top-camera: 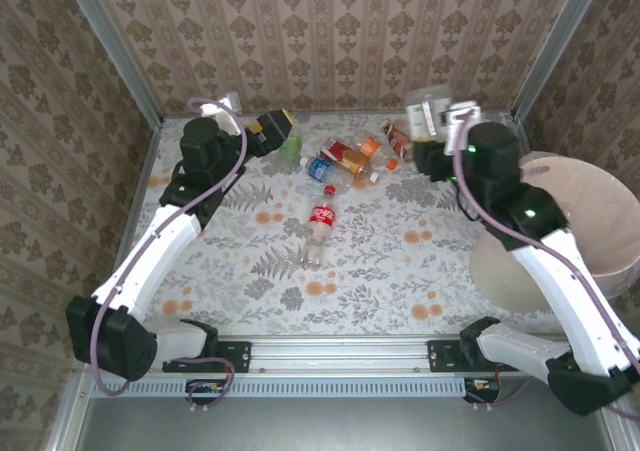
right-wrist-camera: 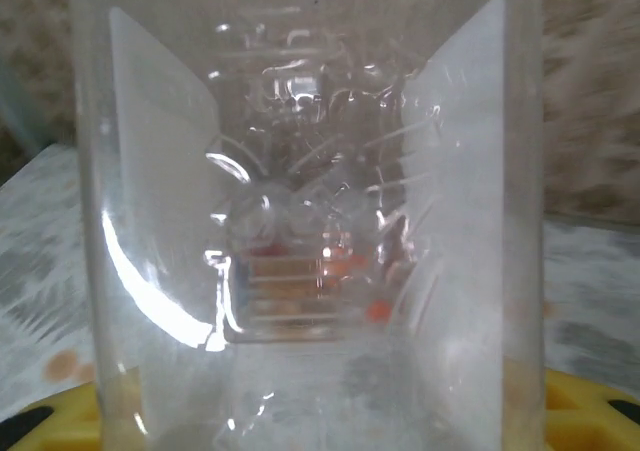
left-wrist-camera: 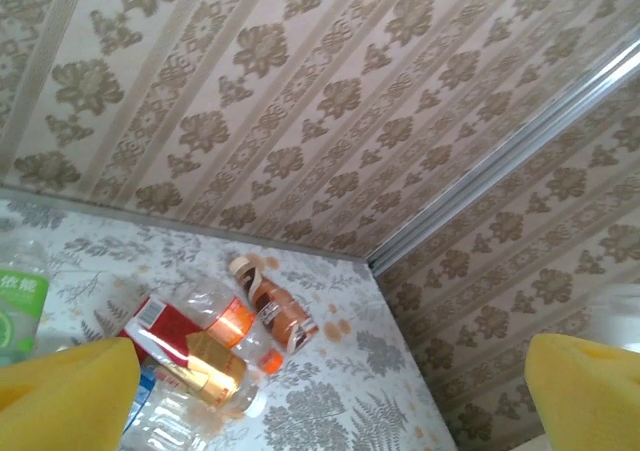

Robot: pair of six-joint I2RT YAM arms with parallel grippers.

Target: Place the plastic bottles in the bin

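Starting around 11 o'clock on the floral-print table (top-camera: 400, 251), the left gripper (top-camera: 272, 129) (left-wrist-camera: 325, 401) is spread wide open with nothing in it. Its yellow foam pads (left-wrist-camera: 60, 391) sit down in the two bottom corners of the wrist view. Just beside it lies a clear plastic bottle with a green label (top-camera: 290, 149) (left-wrist-camera: 20, 301).

Moving right, at about 12 o'clock there's a little heap of clear plastic bottles with red and orange labels (top-camera: 348, 158) (left-wrist-camera: 200, 336), right up near the back wall. A red-labelled Coca-Cola bottle (top-camera: 320, 226) lies near the middle of the table, its cap right next to the heap.

At roughly 1 o'clock the right gripper (top-camera: 440, 121) is clamped onto a clear plastic bottle (top-camera: 425, 111) (right-wrist-camera: 310, 221) with white labels, which pretty much takes over the right wrist view. The big round pale pinkish bin (top-camera: 495, 271) sits at 3 o'clock, and the held bottle is near its far-left rim, not over it.
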